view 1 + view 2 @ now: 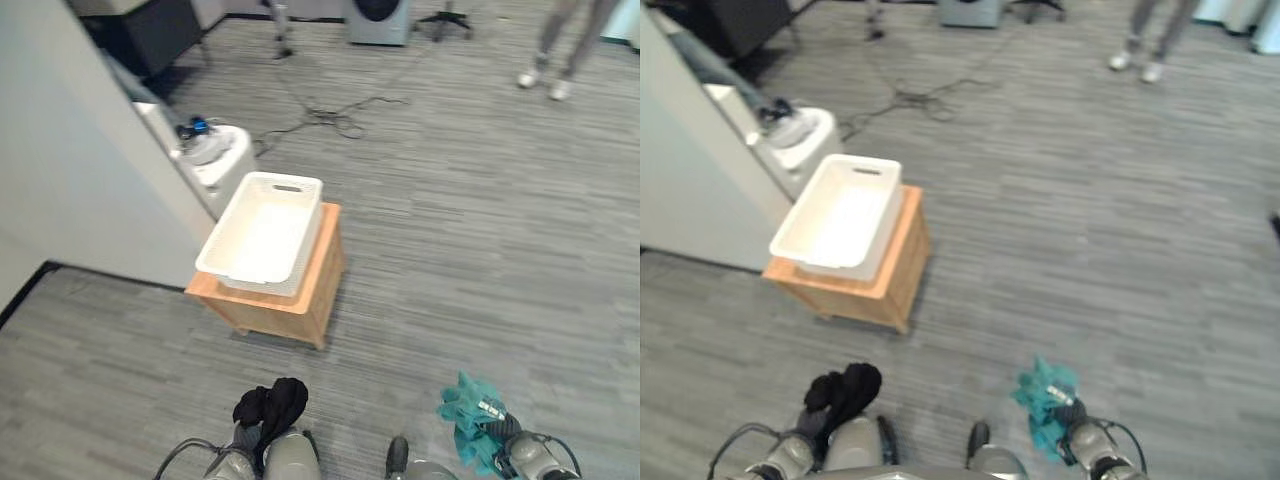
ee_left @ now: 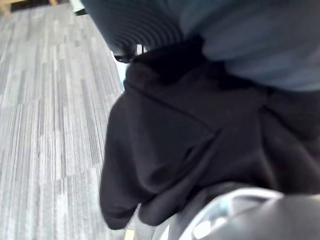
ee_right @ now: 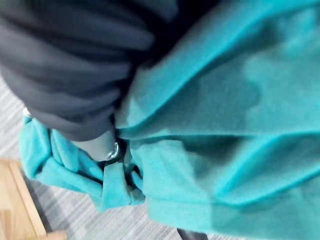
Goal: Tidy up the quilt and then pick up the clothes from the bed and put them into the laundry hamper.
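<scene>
A white slotted laundry hamper sits with nothing in it on a low wooden stand, ahead and a little to the left. My left hand is low in the eye views, shut on a bunched black garment. The left wrist view has that black cloth draped past the hand's ribbed cover, hiding the fingers. My right hand is low on the right, shut on a crumpled teal garment. In the right wrist view a finger is tucked into the teal folds.
A grey partition wall runs along the left, with a white round appliance at its foot behind the hamper. Cables lie on the carpet further back. A person's legs stand at the far right, beyond open carpet.
</scene>
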{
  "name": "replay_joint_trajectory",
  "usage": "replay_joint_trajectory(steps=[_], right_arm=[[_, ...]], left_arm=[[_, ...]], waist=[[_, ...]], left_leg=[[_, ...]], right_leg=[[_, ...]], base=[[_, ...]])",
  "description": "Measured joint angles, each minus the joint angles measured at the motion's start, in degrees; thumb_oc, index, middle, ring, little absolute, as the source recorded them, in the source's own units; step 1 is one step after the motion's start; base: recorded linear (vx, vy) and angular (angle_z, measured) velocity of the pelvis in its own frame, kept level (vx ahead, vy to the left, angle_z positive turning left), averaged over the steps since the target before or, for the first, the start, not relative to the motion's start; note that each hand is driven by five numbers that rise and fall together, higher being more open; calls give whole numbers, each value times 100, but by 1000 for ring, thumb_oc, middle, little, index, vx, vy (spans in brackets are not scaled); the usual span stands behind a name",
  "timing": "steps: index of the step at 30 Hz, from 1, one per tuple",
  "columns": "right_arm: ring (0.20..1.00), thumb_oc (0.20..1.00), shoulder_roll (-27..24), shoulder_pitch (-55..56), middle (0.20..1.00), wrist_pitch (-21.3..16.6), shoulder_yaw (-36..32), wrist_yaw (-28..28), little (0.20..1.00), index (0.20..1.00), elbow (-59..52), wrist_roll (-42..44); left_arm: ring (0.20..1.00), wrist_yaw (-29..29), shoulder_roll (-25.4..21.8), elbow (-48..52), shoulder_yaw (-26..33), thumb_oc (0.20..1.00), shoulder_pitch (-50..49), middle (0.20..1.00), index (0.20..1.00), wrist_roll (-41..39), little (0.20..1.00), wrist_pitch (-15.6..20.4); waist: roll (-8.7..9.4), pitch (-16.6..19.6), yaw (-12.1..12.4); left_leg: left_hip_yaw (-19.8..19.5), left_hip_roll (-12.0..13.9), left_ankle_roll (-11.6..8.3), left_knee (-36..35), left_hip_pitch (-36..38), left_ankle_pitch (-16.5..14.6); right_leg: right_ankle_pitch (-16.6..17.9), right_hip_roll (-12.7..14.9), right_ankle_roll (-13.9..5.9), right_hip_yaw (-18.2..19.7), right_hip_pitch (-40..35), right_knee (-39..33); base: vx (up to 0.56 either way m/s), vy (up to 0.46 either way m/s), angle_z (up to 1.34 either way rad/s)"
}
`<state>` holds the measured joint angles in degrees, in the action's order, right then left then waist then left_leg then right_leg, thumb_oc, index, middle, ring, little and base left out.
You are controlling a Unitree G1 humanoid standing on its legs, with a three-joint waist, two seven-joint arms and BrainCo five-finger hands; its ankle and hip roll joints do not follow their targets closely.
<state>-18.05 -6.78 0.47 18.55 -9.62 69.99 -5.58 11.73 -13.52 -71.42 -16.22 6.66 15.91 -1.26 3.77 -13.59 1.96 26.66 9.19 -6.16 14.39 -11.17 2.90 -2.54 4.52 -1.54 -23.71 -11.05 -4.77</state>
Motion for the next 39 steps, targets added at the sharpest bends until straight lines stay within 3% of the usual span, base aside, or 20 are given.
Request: replay_joint_trajectory(steps=[4,6,7,9,11,12,13,16,17,19,21,24,26,29,31,33,35,36,37,39], right_arm=[[200,200,3,-45,200,-35,-25,-6,200,200,135,4],[200,200,-33,111,200,-32,-3,8,200,200,255,-8],[200,200,-77,209,200,-25,28,-1,200,200,231,-17],[200,200,-83,472,200,-57,43,19,200,200,-115,-58],[200,200,31,483,200,-85,29,36,200,200,-459,-59],[200,200,46,442,200,-128,21,28,200,200,-588,-59],[200,200,41,370,200,-133,-50,24,200,200,-622,-59],[200,200,-47,329,200,-176,-75,-10,200,200,-626,-59],[200,200,-126,340,200,-198,-78,-14,200,200,-632,-61],[200,200,-380,478,200,-143,-185,-15,200,200,-1254,-63],[200,200,-642,712,200,-127,-620,-82,200,200,-2097,-67],[200,200,-847,998,200,-174,-848,-269,200,200,-2730,-186],[200,200,-971,1118,200,-69,-1072,-316,200,200,-3017,-352],[200,200,-1340,929,200,-36,-1407,-447,200,200,-3611,-475],[200,200,-1551,948,200,-32,-1663,-487,200,200,-3770,-587],[200,200,-1865,1076,200,20,-1887,-642,200,200,-3853,-826],[200,200,-2080,1182,200,130,-2036,-672,200,200,-3927,-1044],[200,200,-2248,1324,200,184,-2074,-669,200,200,-4253,-1182],[200,200,-2442,1484,200,173,-2173,-652,200,200,-4587,-1267],[200,200,-2660,1564,200,174,-2743,-663,200,200,-5031,-1480]], left_arm=[[200,-49,68,-6,124,200,-278,200,200,-10,200,-54],[200,-104,137,-458,299,200,-601,200,200,7,200,-121],[200,-143,158,-696,281,200,-643,200,200,39,200,-133],[200,-215,-12,-805,243,200,-737,200,200,73,200,-215],[200,-246,-452,-718,217,200,-833,200,200,74,200,-283],[200,-241,-625,-718,212,200,-745,200,200,73,200,-293],[200,-230,-733,-638,204,200,-678,200,200,67,200,-292],[200,-155,-798,-486,213,200,-546,200,200,32,200,-259],[200,-58,-769,-368,209,200,-399,200,200,-9,200,-225],[200,17,-685,-275,210,200,-168,200,200,-13,200,-176],[200,142,-552,-202,201,200,-25,200,200,-25,200,-113],[200,219,-477,-144,223,200,-23,200,200,-2,200,-38],[200,229,-530,-131,183,200,-235,200,200,7,200,-29],[200,213,-432,-184,374,200,-578,200,200,10,200,-37],[200,197,-377,-151,497,200,-779,200,200,7,200,-49],[200,211,-206,-154,543,200,-855,200,200,8,200,-37],[200,190,-160,-145,558,200,-845,200,200,14,200,-49],[200,178,-164,-148,532,200,-901,200,200,43,200,-62],[200,130,-159,-141,538,200,-917,200,200,68,200,-61],[200,-1,-121,-92,479,200,-912,200,200,142,200,-95]], waist=[[-8,168,203],[-32,448,258],[-174,513,275],[-167,595,110],[154,557,-14],[198,526,-114],[199,522,-60],[113,458,-24],[75,467,25],[-20,422,-65],[-101,357,-216],[-16,373,-491],[272,463,-457],[55,355,-520],[16,281,-445],[-61,180,-540],[32,44,-701],[39,32,-719],[43,-7,-791],[-36,-62,-941]], left_leg=[[594,-225,388,-1236,-1,373],[410,-559,807,-1264,303,169],[244,-608,1187,-1327,415,227],[-244,-749,1247,-1646,823,143],[-568,-1065,1242,-1791,993,197],[-726,-1091,1242,-1855,1044,193],[-847,-1132,1205,-1897,1157,147],[-1159,-1185,1088,-1893,1333,-4],[-1448,-1274,968,-1887,1402,-122],[-2009,-1325,942,-1904,1406,-143],[-2427,-1337,896,-1902,1406,-159],[-3243,-1354,816,-1897,1480,-86],[-3355,-1321,662,-1898,1559,-135],[-3137,-801,365,-1828,1431,-71],[-2718,-472,281,-1719,1392,28],[-2623,-387,21,-1550,1092,254],[-1778,-249,96,-1562,1037,235],[-719,45,157,-1258,1029,-22],[-516,122,134,-743,1032,-163],[-991,-180,-173,265,1037,-378]], right_leg=[[-288,-272,-132,-473,-348,3],[-547,-277,-507,-537,-620,342],[-779,-175,-645,-447,-484,1077],[-869,446,-725,176,717,4171],[-867,570,-755,1298,1794,5405],[-867,341,-753,1746,2217,5329],[-867,306,-753,1768,2476,5159],[-890,455,-694,1559,2495,4113],[-827,619,-704,1388,2319,2881],[-587,521,-792,2310,1987,1144],[170,601,-834,3071,1761,129],[889,727,-887,3558,1385,-6],[814,726,-866,3782,1131,6],[786,220,-745,3523,1102,6],[789,-33,-464,3377,1054,10],[803,-68,-331,2999,1033,8],[838,9,-125,2682,1061,10],[822,51,-6,2594,1100,5],[788,102,40,2532,1175,12],[843,256,-32,2397,1197,20]], base=[[461,36,84],[436,146,44],[375,165,87],[218,33,112],[225,-111,111],[275,-164,102],[356,-254,108],[268,-271,85],[337,-370,110],[299,-403,120],[206,-393,114],[189,-464,156],[90,-464,68],[83,-541,33],[-80,-445,35],[-218,-247,87],[-254,-260,87],[-270,-223,46],[-303,-255,44],[-148,-86,57]])
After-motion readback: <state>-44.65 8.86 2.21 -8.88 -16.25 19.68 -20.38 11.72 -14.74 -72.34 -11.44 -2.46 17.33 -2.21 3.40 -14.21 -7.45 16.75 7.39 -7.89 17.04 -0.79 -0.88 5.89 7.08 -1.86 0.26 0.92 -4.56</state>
